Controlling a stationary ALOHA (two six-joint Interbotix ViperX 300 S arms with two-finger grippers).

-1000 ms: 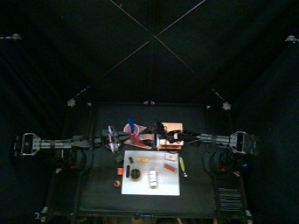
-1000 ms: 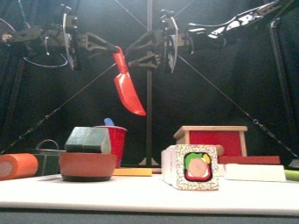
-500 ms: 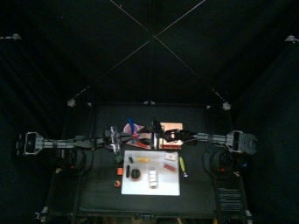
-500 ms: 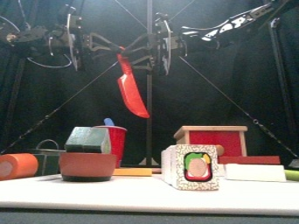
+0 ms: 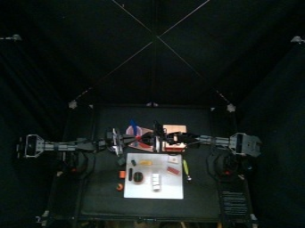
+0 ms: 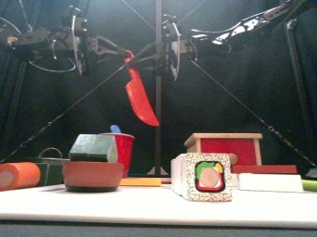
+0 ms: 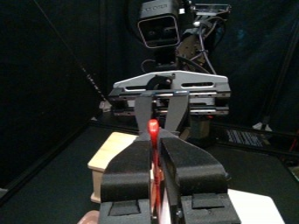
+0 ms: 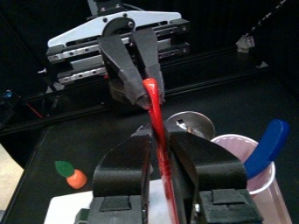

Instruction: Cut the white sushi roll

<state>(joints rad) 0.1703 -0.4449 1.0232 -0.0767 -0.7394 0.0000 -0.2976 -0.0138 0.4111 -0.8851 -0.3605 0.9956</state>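
Both arms meet high above the table, each gripper on the red knife (image 6: 136,93). The left gripper (image 6: 87,48) pinches the handle end between its narrowly parted jaws. The right gripper (image 6: 165,51) has its jaws drawn in around the same handle from the opposite side, the blade hanging down between them. The white sushi roll (image 5: 156,180) lies on the white board (image 5: 173,190) below, well apart from both grippers.

Your left gripper (image 7: 160,150) pinches a red knife (image 7: 153,147).
Facing it, the right gripper (image 7: 165,112) closes its fingers around the same red piece.
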